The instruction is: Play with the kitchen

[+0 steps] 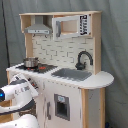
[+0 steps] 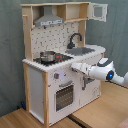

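The robot's gripper (image 2: 76, 67) reaches the front panel of the kitchen (image 2: 60, 55) — apparently aiming for the knobs (image 2: 58, 76) below the stovetop (image 2: 50, 58) — its finger opening indiscernible; the kitchen stands against the grey backdrop.

Grey-blue curtain (image 1: 114, 45) hung as backdrop in both exterior views, falling in soft vertical folds, filling frame above and to both sides. Light-wood floor (image 2: 20, 119) lay below curtain in second exterior view, boards running toward camera. Wooden tabletop (image 2: 107, 106), same pale tone, sat at second exterior view's lower right, in front of curtain, its edge level with the wood at left. Lighting was even, diffuse; no hard shadows on curtain.
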Robot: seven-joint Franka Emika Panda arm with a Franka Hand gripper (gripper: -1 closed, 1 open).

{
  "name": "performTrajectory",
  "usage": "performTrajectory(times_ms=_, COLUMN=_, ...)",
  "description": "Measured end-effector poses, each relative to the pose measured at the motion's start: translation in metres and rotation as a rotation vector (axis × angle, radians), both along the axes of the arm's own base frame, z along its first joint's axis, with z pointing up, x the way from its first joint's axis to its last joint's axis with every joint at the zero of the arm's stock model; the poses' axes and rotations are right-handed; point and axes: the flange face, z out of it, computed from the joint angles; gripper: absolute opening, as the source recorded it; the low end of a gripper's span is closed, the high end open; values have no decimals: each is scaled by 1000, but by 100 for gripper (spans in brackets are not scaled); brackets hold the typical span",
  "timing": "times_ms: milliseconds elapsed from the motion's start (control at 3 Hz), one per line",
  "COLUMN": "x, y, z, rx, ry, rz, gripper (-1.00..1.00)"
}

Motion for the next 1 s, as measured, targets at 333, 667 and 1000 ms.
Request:
performTrajectory(times_ms=333, x=0, y=0, z=0, rx=0, ry=0, rz=0, gripper=-100)
performTrajectory(times_ms=667, x=0, y=-1, z=-5, rx=-128, ry=-16, rz=-9, gripper=-100)
performTrajectory(times_ms=1000, x=0, y=-1, z=-6, rx=-237, ry=-26, rz=-2, gripper=-100)
